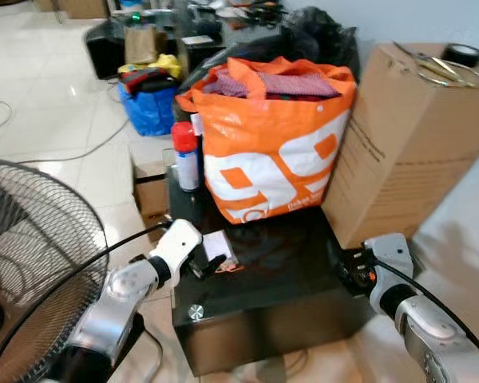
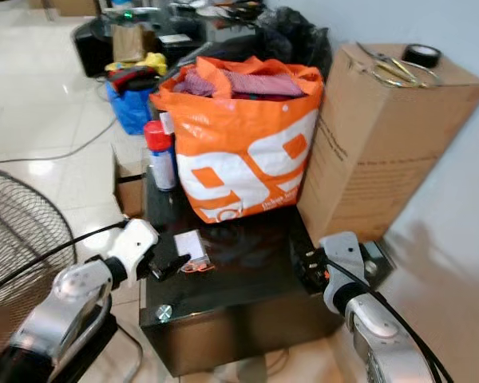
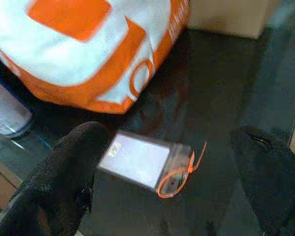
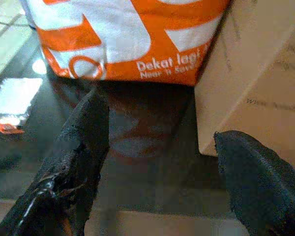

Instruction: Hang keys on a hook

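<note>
- Left end effector [image 1: 210,263] moves well above the near left part of the black glossy tabletop [image 1: 295,279], its two black fingers [image 3: 71,172] spread apart, gripping nothing.
- Just in front of those fingers lies a small flat card-like key tag [image 3: 136,158] with a pale face and a clear edge. An orange loop [image 3: 174,177] is fixed to one end. It lies flat on the tabletop, between the two fingers in the left wrist view. The right-hand finger in that view does not touch it, and I cannot tell whether the left-hand one does.
- Far left, a round black wire fan guard [image 1: 32,263] stands on the pale tiled floor [image 1: 40,96].
- Behind the tag, on the left rear of the tabletop, a spray can [image 1: 186,155] with a red cap stands upright.
- Just to the right of the can, a large orange and white shopping bag [image 1: 271,152] sits upright on the tabletop, stuffed with cloth.
- Further back on the floor sits a blue bag [image 1: 150,108] among dark clutter.
- To the right of the orange bag, a tall cardboard box [image 1: 415,136] stands on the tabletop, with scissors [image 1: 431,65] and a roll of black tape [image 1: 462,54] on its top.
- Right end effector [image 4: 157,162] hovers at the right edge of the tabletop, near the foot of the cardboard box, fingers wide apart and empty.
</note>
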You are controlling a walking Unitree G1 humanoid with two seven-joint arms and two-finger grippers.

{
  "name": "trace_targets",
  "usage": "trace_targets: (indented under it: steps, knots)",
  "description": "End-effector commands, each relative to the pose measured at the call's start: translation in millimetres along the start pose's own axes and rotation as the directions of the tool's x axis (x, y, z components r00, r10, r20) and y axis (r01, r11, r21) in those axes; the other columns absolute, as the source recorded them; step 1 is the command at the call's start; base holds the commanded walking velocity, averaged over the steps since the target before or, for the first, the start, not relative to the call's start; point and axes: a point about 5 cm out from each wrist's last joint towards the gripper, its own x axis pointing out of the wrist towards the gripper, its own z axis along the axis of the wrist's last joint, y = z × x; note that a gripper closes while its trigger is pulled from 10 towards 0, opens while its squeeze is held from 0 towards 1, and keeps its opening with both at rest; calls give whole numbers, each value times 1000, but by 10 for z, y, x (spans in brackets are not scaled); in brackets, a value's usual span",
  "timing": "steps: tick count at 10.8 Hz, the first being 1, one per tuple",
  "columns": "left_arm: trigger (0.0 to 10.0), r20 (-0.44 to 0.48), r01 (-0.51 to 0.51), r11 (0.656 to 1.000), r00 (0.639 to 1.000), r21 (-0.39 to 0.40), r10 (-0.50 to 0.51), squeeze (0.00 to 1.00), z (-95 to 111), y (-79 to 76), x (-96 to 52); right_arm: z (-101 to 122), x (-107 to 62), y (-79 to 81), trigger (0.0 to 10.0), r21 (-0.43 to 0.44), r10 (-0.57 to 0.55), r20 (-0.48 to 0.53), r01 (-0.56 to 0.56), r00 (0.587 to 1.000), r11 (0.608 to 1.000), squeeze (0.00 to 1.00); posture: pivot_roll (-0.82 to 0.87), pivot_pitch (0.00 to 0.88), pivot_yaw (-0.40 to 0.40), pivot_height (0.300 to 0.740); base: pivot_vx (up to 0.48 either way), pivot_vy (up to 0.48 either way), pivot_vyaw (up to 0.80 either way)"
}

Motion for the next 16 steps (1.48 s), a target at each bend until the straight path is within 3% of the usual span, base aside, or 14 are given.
trace_targets:
  steps: [1, 2, 3, 5, 6, 7, 9, 12, 14, 16]
  knots:
    - [10000, -55, 63, 996, 997, 56, -60, 867, -68, -7, 32, 48, -9, 26, 10000, -17, 24, 7, -24, 1000, 1000, 0, -73, 1, -7, 740, 0, 0, 0]
    - [10000, -106, 132, 984, 987, 119, -120, 125, -143, -27, 87, 57, -11, 37, 10000, -32, 35, 2, -35, 999, 999, 0, -78, 22, -6, 740, 0, 0, 0]
    - [10000, -114, 179, 974, 980, 138, -164, 0, -157, -73, 196, 75, -16, 53, 10000, -36, 42, 1, -42, 999, 998, 0, -85, 49, -4, 740, 0, 0, 0]
    - [10000, -137, 211, 959, 973, 187, -187, 0, -167, -112, 272, 93, -57, 84, 10000, -33, 50, -3, -50, 999, 998, 0, -104, 89, 7, 740, 0, 0, 0]
    - [10000, -209, 197, 952, 966, 233, -149, 0, -264, -65, 287, 82, -137, 111, 10000, -20, 57, -14, -57, 998, 998, 0, -120, 128, 15, 740, 0, 0, 0]
    - [10000, -222, 178, 954, 967, 240, -124, 0, -300, -31, 274, 80, -175, 118, 10000, -12, 62, -15, -62, 998, 998, 0, -122, 142, 15, 740, 0, 0, 0]
    - [10000, -203, 160, 946, 974, 283, -104, 0, -377, -42, 245, 68, -264, 128, 10000, -5, 63, -27, -63, 998, 998, 0, -131, 172, 9, 740, 0, 0, 0]
    - [10000, -144, 79, 910, 989, 408, -21, 0, -357, -32, 272, 60, -355, 149, 10000, 9, 54, -37, -53, 998, 999, 0, -143, 194, 4, 740, 0, 0, 0]
    - [10000, -98, 15, 920, 995, 392, 26, 0, -383, -54, 263, 47, -372, 174, 10000, 18, 51, -44, -50, 998, 999, 0, -144, 186, 10, 740, 0, 0, 0]
    - [10000, -124, 101, 951, 990, 292, -68, 0, -434, -126, 257, 70, -361, 175, 10000, 15, 48, -41, -47, 998, 999, 0, -140, 173, 7, 740, 0, 0, 0]
